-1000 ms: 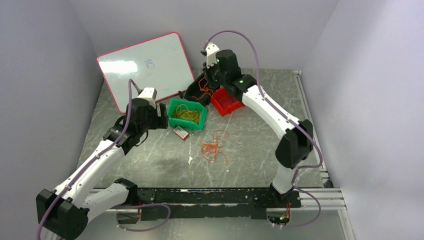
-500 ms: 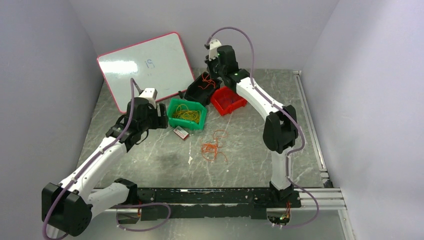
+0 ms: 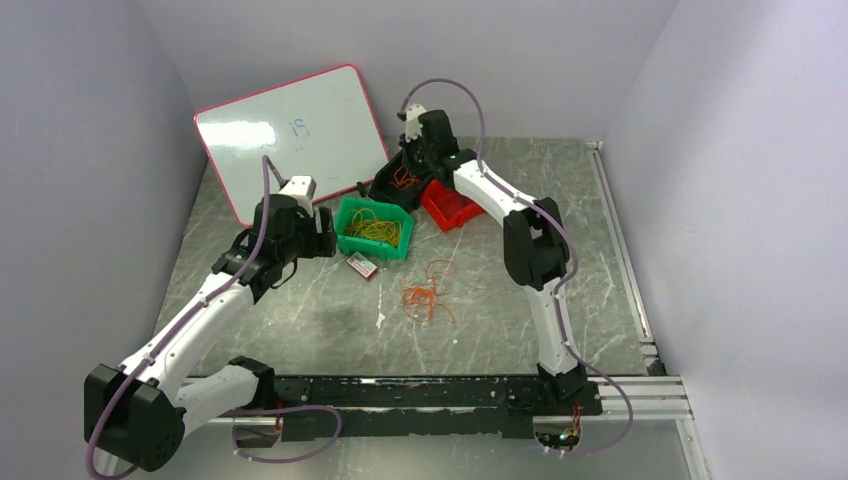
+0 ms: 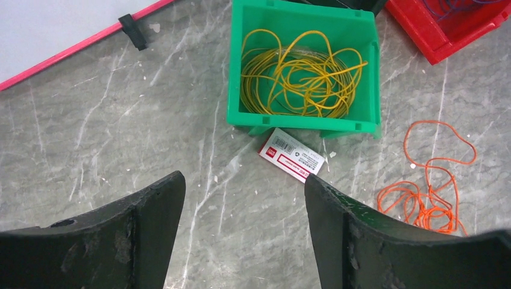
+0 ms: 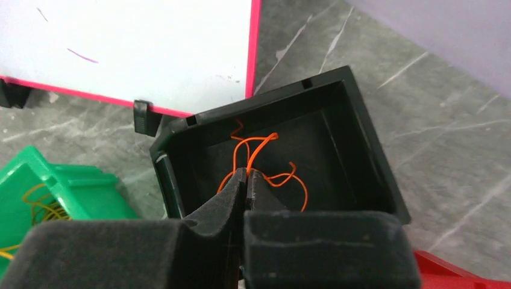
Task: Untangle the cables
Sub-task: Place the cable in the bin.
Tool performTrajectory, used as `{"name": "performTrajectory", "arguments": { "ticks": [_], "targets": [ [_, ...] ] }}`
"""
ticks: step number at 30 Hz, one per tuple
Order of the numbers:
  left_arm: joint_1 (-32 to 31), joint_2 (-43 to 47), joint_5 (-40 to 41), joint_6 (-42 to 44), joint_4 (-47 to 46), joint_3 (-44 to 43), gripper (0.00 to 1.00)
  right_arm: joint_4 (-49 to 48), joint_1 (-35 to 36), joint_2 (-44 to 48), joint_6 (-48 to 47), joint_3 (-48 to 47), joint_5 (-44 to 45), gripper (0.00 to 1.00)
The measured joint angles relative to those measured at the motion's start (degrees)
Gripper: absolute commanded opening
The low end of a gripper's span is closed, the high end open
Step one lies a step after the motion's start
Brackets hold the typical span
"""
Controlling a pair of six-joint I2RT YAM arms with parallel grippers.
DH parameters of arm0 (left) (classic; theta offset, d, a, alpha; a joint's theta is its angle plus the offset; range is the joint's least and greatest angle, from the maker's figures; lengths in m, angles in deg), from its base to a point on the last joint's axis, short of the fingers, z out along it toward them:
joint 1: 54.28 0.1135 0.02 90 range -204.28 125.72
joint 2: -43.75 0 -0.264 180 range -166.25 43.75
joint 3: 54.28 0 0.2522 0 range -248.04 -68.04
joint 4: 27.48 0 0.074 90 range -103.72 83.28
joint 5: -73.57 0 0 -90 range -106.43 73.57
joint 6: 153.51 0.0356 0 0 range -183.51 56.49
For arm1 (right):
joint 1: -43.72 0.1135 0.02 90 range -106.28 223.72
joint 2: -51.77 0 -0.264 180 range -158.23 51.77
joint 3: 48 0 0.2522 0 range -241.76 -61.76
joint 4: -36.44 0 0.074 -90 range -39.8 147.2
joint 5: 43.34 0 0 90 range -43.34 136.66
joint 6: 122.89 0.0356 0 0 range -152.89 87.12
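Nearest the arm bases, a loose orange tangle of cables lies on the grey marbled counter. Just beyond, the left end effector hovers with its fingers apart, holding nothing, above a small printed label and a green bin of coiled yellow cables. Farther back, the right end effector, fingers together, pinches an orange strand inside a black bin, beside a red bin. The wires look light, limp and snag-prone; a free outer loop seems the best place to take hold.
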Motion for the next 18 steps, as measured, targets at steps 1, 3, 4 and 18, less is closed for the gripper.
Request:
{"name": "performTrajectory", "arguments": {
  "ticks": [1,3,4,18],
  "targets": [
    [0.00,-0.02,-0.20,0.13,0.02,0.00,0.75,0.33,0.00,-0.76,0.04,-0.22,-0.15,0.00],
    [0.04,-0.17,-0.94,0.37,0.00,0.00,0.74,0.63,0.00,-2.43,0.09,-0.52,-0.57,0.00],
    [0.04,-0.31,-1.16,0.48,-0.02,0.00,0.74,0.92,0.00,-3.32,0.09,-0.85,-0.76,0.00],
    [0.07,-0.48,-2.43,1.09,-0.42,0.00,0.74,2.14,0.00,-5.86,-0.20,-2.64,-2.32,0.44]
  ]
}}
